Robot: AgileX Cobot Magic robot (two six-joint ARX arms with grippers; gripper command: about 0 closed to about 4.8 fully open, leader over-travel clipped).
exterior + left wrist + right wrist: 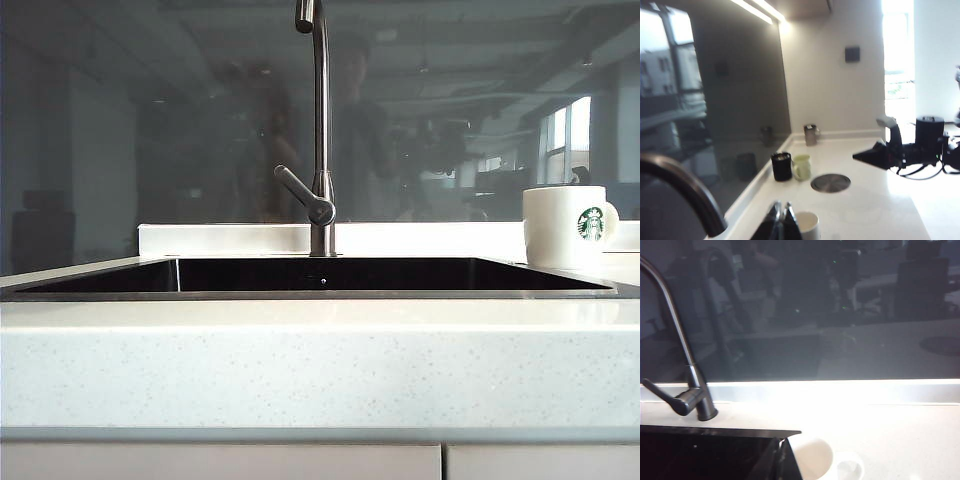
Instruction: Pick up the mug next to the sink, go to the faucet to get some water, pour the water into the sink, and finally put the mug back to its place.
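The white mug [565, 226] with the green logo stands upright on the countertop, just right of the sink [320, 275]. The steel faucet [320, 130] rises behind the sink's middle. Neither gripper shows in the exterior view. In the left wrist view my left gripper [782, 205] is shut and empty, above the counter, with the mug [809, 225] just beyond it and the faucet neck [685, 192] to one side. In the right wrist view my right gripper [785, 445] is shut and empty, its tip beside the mug [812, 460] at the sink's corner [705, 455].
Farther along the counter stand a black cup [781, 166], a pale green mug [801, 166] and a steel cup [810, 134], beside a round steel disc [830, 183]. The other arm [920, 145] hangs over the counter's front edge. A dark glass backsplash [150, 120] runs behind the sink.
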